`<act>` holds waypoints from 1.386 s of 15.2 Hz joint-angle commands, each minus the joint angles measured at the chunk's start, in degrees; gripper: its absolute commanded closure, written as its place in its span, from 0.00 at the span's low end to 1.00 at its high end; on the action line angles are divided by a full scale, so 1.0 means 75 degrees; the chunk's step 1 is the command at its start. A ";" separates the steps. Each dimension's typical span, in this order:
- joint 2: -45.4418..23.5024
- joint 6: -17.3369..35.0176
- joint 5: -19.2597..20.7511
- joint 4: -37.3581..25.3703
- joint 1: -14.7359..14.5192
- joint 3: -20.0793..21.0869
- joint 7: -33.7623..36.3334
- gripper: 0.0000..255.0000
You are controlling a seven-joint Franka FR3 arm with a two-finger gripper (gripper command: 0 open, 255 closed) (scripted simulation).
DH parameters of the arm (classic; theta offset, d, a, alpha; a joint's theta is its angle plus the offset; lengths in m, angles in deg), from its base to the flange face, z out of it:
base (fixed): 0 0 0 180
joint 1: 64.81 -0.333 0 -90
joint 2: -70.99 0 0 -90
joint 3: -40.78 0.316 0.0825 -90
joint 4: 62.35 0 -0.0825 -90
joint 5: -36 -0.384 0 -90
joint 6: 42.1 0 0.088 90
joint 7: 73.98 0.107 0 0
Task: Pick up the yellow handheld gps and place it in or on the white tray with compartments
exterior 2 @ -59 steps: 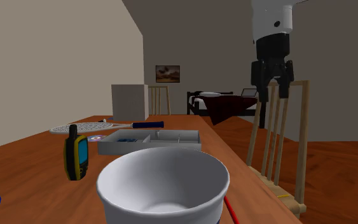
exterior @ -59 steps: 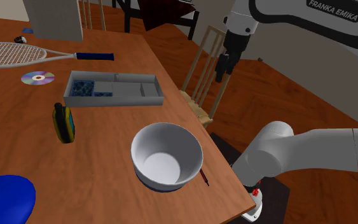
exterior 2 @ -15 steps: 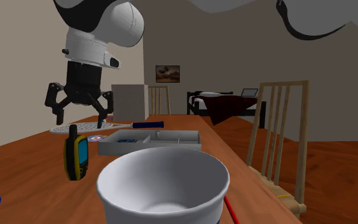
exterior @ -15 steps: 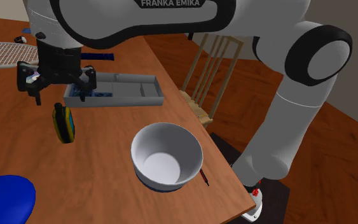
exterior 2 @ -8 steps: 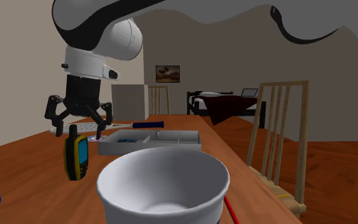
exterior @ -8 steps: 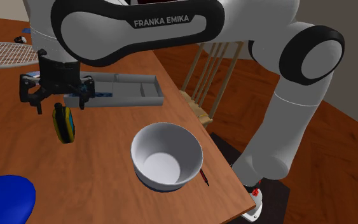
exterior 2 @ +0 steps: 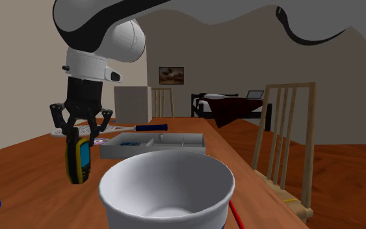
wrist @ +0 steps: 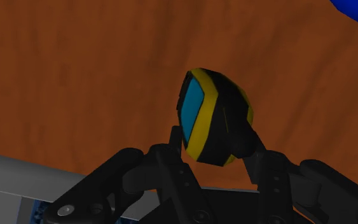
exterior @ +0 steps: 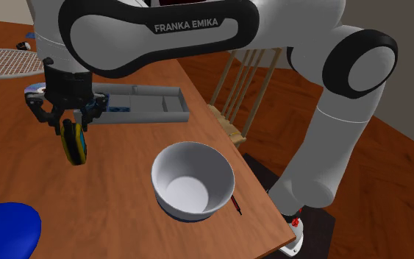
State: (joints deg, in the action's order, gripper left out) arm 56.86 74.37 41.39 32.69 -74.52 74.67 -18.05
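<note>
White bowl (exterior: 193,180) on wooden table (exterior: 124,169), near my hand (exterior: 69,126), stand side. Thin red stick (exterior: 237,204) just beside bowl. Racket (exterior: 3,62) on hand's far side. Wooden chair (exterior: 242,96) beyond table edge.

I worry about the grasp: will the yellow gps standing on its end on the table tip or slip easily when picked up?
Probably tippy: the gps stands on its narrow end on the table. Its rounded, smooth-looking shell may slip. It looks rigid.

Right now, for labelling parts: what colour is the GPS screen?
Light blue, on the yellow-and-black GPS; clearest in the wrist view.
</note>
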 commanded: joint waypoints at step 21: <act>0.0001 -0.1333 -0.0017 -0.1336 -0.0092 0.0048 0.0012 1.00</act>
State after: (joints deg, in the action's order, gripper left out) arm 56.92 65.08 41.21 23.42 -75.07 74.99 -18.09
